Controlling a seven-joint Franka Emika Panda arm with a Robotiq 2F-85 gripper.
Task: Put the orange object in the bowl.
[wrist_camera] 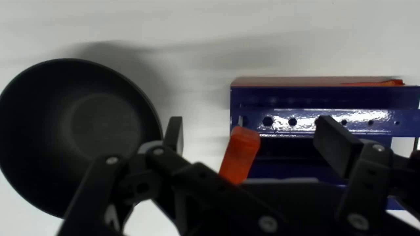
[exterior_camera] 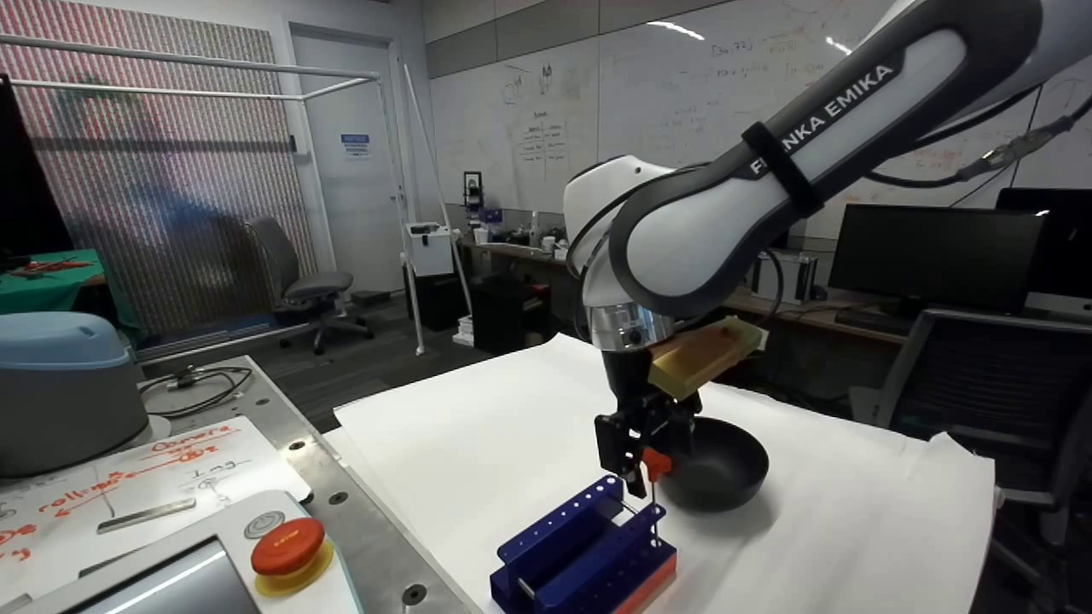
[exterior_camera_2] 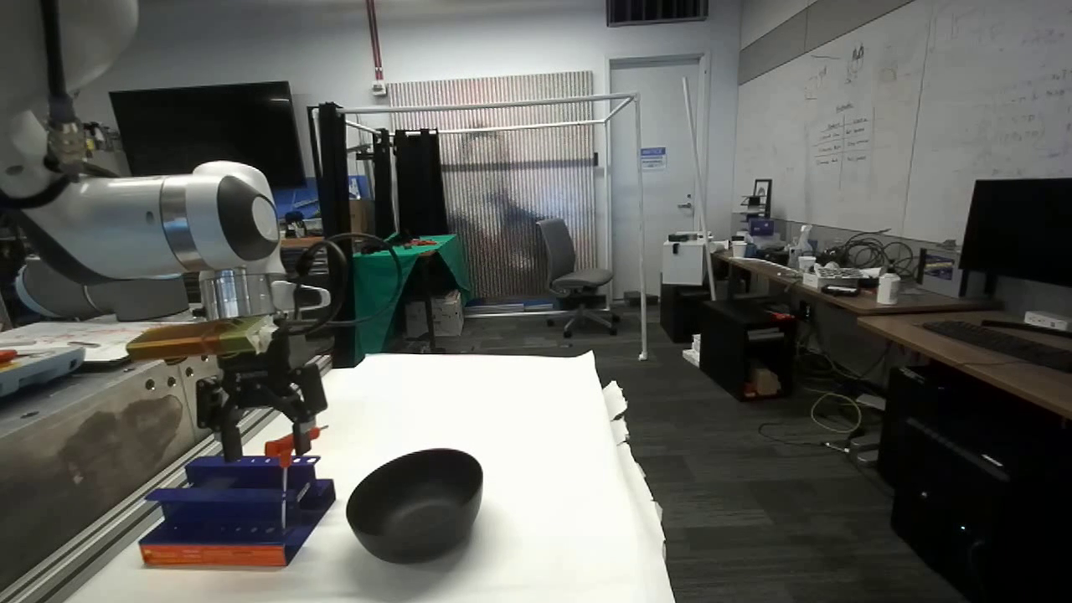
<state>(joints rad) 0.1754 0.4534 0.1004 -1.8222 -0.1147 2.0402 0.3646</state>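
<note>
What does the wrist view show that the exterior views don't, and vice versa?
Only the wrist view: a near-overhead look into the black bowl, and holes in the blue rack that clearly look hexagonal.
Only the exterior views: the robot's white arm, a door, a wall whiteboard and a grey office chair.
Shared: the bowl, the rack, the orange object and the open end effector.

I'd call this a robotics lab, w/ a bit of office mixed in. From my end I've got a white-and-dark-grey robot arm (exterior_camera: 708, 247) lettered FRANKA EMIKA, a long grey metal benchtop (exterior_camera: 375, 546) & a round red-and-yellow e-stop btn (exterior_camera: 288, 550). Office side: a big wall-mounted whiteboard (exterior_camera: 512, 128) w/ faint handwriting, a flat black monitor (exterior_camera: 938, 256), a brown wooden desk (exterior_camera_2: 955, 352) & a grey swivel chair (exterior_camera: 317, 284).
</note>
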